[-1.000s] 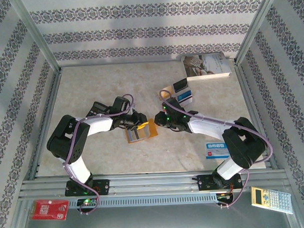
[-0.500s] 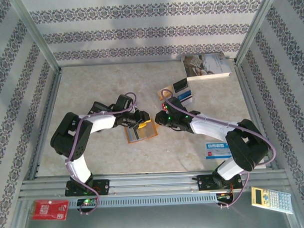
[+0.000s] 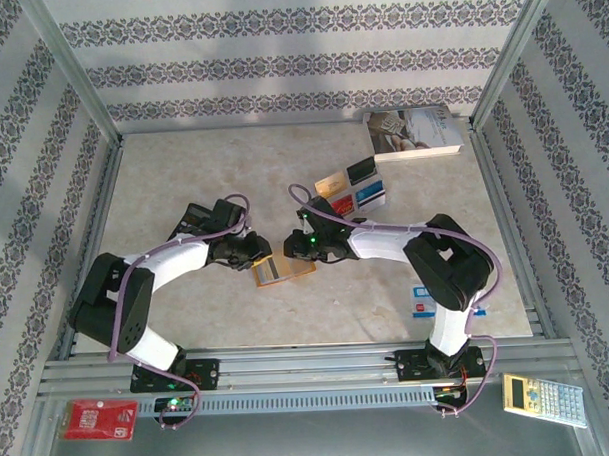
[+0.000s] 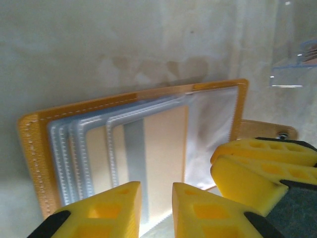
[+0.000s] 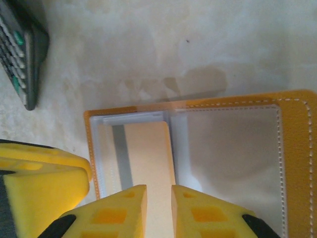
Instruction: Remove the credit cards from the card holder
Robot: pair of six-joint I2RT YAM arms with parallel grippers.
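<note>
The card holder (image 3: pixel 283 271) lies open on the table (image 3: pixel 173 173). The left tool (image 4: pixel 156 191) and the right tool (image 5: pixel 159 192) stand almost closed over its beige card (image 5: pixel 148 153); whether they grip it, I cannot tell.

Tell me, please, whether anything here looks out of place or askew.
Nothing looks damaged or spilled. The open card holder lies askew, and a calculator and a red packet sit off the table, beyond its front rail.
</note>
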